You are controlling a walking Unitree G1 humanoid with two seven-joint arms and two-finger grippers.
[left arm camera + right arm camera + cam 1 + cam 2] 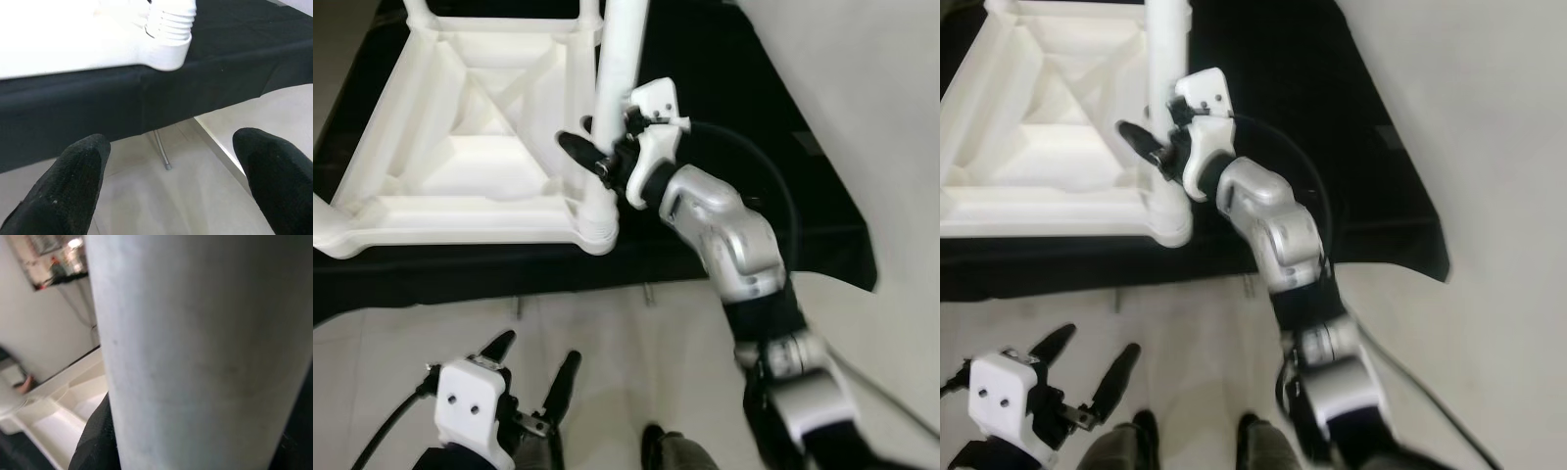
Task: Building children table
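Right tool [592, 157] is clamped around the white table leg [619, 69] standing in the corner socket of the upturned tabletop [460, 147] on the black worktop [773, 196], likely screwing it home, next needing steady twisting, while the left tool [533, 377] hangs open, empty.

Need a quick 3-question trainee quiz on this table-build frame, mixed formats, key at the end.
1. True or false: the right gripper has its fingers around the upright white leg.
2. The upturned white tabletop rests on: A) bare floor B) black cloth C) wooden bench
3. Fill in: the left gripper hangs at about table-top height in front of the table with its fingers ____.

Key: 1 true; 2 B; 3 open
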